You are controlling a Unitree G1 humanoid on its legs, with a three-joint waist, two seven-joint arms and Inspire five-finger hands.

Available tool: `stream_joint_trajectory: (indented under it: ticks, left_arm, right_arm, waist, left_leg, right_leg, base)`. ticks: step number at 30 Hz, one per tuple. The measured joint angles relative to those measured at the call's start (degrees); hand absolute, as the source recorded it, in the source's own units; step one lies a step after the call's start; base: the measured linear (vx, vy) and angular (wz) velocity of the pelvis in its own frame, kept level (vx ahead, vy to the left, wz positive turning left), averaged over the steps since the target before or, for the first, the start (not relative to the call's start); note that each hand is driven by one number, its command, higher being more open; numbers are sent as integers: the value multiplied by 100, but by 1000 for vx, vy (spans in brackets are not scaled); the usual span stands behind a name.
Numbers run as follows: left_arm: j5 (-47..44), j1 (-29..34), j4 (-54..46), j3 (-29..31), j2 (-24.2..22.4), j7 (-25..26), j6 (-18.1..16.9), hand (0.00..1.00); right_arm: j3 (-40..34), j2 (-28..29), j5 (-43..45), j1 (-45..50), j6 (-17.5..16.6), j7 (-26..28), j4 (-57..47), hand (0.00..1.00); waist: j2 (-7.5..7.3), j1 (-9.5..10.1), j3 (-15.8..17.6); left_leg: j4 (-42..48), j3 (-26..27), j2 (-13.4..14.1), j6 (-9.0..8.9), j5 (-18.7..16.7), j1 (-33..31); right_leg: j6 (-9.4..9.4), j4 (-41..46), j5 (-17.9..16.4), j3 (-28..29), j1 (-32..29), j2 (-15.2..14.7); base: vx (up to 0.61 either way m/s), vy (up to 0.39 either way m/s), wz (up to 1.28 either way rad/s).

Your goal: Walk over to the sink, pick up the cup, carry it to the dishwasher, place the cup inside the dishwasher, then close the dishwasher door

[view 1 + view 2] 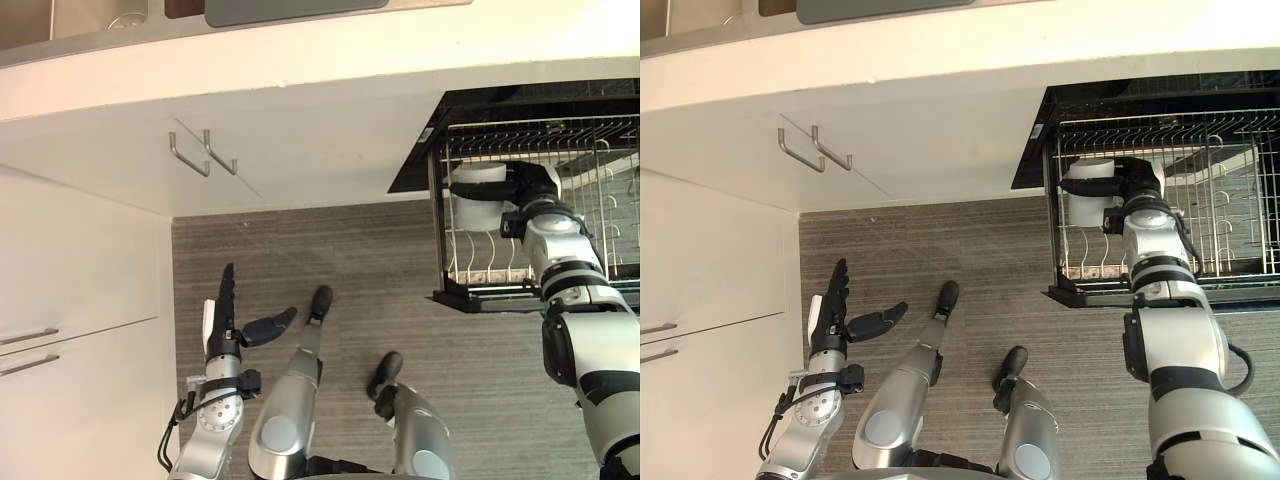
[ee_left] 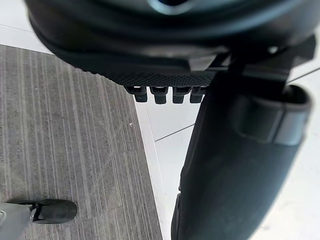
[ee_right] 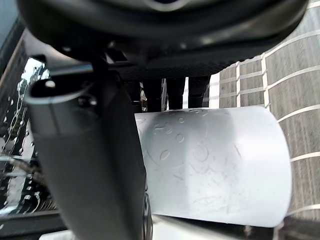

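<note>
Holding the cup [image 1: 1085,208] at the pulled-out dishwasher rack [image 1: 1230,170], right hand [image 1: 1137,180] curled round it. Left hand [image 1: 828,320] straight-fingered, idle, near left. Pickup and carry judged done; release and closing remain.

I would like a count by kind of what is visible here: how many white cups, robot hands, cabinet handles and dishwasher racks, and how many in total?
White cup: 1
Robot hands: 2, the left hand and the right hand
Cabinet handles: 4
Dishwasher rack: 1
Total: 8
</note>
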Motion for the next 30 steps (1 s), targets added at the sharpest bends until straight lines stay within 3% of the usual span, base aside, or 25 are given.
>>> stream_joint_trajectory:
  ticks: [1, 18, 27, 30]
  left_arm:
    - [0, -3, -1, 0, 0, 1, 0, 100]
    - [58, 50, -1, 5, -143, -10, 51, 100]
    - [124, 190, 226, 13, -101, -33, 169, 100]
    - [274, 196, 747, 42, -89, -25, 253, 100]
  right_arm:
    - [11, -39, 2, 0, 0, 10, 20, 100]
    - [124, -90, 34, -4, 59, 53, 63, 100]
    - [-75, -71, 339, 69, 68, 162, -149, 100]
    - [-273, -71, 742, 568, 73, 301, -848, 100]
  waist:
    - [5, 20, 2]
    - [1, 235, 13]
    - [-246, 200, 18]
    - [-385, 152, -78]
  left_leg:
    - [16, -50, -16, -5, -4, -6]
    - [95, -238, 50, -106, -17, 181]
    - [-30, -88, 237, -175, -1, 585]
    - [-34, -24, 271, -175, -54, 724]
  right_leg:
    - [-3, 49, -49, -39, 2, -18]
    - [-90, 187, -218, -222, 247, 51]
    - [-156, -52, -109, -76, 608, 247]
    - [-157, -227, -50, -16, 796, 303]
  base:
    - [3, -56, 18]
    - [-29, -53, 5]
    - [-36, -60, -10]
    - [-5, -41, -10]
